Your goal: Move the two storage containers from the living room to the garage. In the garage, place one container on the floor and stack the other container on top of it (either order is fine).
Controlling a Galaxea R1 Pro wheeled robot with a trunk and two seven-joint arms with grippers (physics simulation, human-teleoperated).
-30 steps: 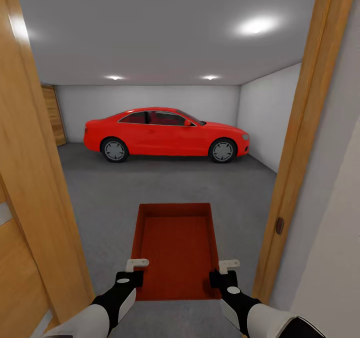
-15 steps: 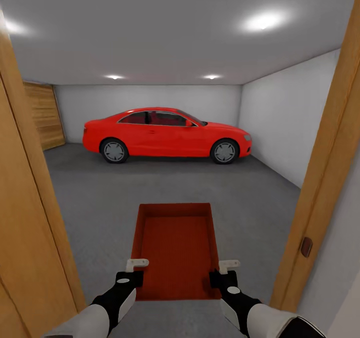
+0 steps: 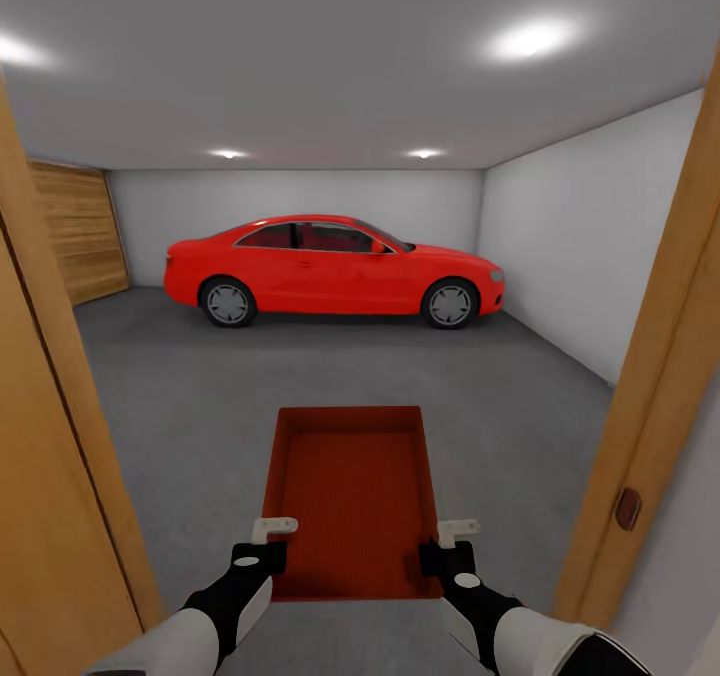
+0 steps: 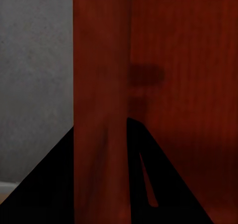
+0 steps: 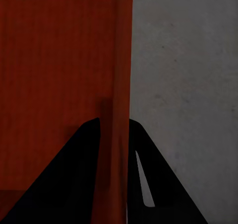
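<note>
Now that the doorframe has slid wider and the garage (image 3: pixel 330 376) opens up, both pincers, left (image 3: pixel 272 528) and right (image 3: pixel 458 529), stay clamped on the bin (image 3: pixel 350 496) walls, carried over the floor (image 3: pixel 200 396), so drop-off's close.

view advanced through doorway | door frame (image 3: pixel 655 356) spread outward — more of garage wall (image 3: pixel 585 256) showing

Storage container (image 3: pixel 352 501), orange-red, open top: 1.
Grippers: 2, namely left gripper (image 3: pixel 272 529) and right gripper (image 3: pixel 460 530), one at each long wall of the container.
Red coupe car (image 3: pixel 330 268): 1; wheels showing: 2.
Ceiling lights (image 3: pixel 527 39) lit: 4.
Wooden door-frame posts (image 3: pixel 660 356): 2, one at each side of the head view.
Wood-panelled door (image 3: pixel 75 241) on the far left wall: 1.
</note>
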